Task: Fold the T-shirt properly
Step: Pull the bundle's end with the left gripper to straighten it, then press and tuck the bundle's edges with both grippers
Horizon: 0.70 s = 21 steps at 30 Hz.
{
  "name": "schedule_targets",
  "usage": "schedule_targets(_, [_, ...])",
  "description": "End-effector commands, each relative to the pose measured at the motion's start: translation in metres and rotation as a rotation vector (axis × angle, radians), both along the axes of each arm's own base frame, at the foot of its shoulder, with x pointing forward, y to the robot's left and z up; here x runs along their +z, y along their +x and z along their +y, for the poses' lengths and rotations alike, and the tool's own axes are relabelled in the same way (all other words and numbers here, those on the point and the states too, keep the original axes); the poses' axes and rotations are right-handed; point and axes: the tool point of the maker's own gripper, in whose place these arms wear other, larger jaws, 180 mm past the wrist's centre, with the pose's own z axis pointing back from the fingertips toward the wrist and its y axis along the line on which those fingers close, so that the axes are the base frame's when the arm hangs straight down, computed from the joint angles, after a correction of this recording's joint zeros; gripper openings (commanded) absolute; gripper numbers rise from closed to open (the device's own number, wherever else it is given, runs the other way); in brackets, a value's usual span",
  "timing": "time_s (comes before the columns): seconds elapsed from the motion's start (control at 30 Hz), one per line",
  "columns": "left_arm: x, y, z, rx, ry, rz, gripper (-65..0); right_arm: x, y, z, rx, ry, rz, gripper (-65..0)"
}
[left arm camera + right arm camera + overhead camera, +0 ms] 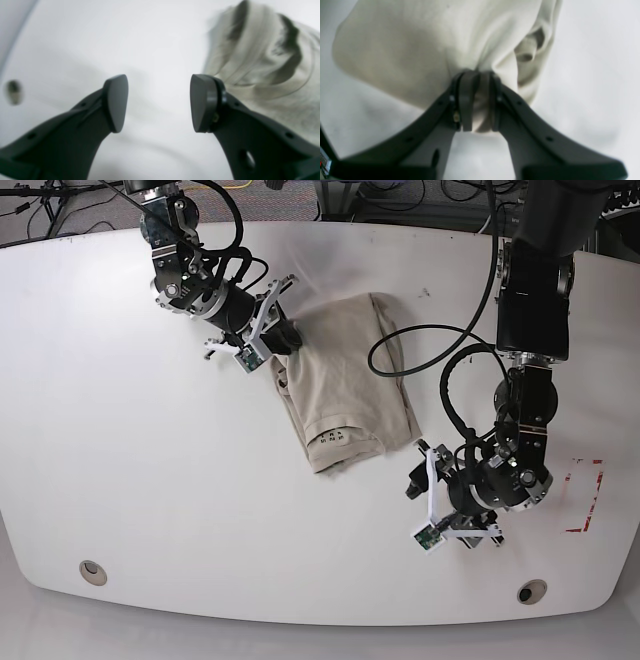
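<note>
One soft, limp T-shirt sags from our right gripper, pinching its edge; beside it, our left gripper stands spread, empty; we'd grab its opposite corner.

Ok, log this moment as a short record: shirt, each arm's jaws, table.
shirt: T-shirt, beige, bunched in a rough fold mid-table, neck label showing
right gripper: jaws shut on a pinch of shirt fabric at its far edge
left gripper: jaws open, nothing between them, off the shirt near its front corner
table: white, round hole at each front corner
</note>
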Motion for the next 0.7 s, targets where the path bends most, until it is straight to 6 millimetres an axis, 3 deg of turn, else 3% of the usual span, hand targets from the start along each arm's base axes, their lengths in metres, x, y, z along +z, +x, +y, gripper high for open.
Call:
schedule_targets(0.0, [0.036,0.002,-0.003,0.012,-0.020,-0.091,-28.5,0.035,0.014,0.011,0.007,0.023,-0.085,-55.0])
schedule_targets(0.13, [0.032,-0.026,-0.008,0.036,-0.040,-0.090,-28.5,0.059,0.021,0.015,-0.020,0.018,-0.128,-55.0])
schedule_targets(0.33, [0.009,-0.081,-0.042,0.019,-0.120,-0.044,-28.5,0.074,0.035,0.017,-0.032,0.023,-0.171,-55.0])
schedule_targets(0.47, [-0.018,-0.114,-0.057,0.018,-0.170,0.039,-28.5,0.065,0.039,0.014,-0.039,0.014,-0.148,-55.0])
schedule_targets(0.67, [-0.048,-0.143,-0.060,0.027,-0.193,0.129,-28.5,0.044,0.045,0.008,-0.053,-0.001,-0.097,-55.0])
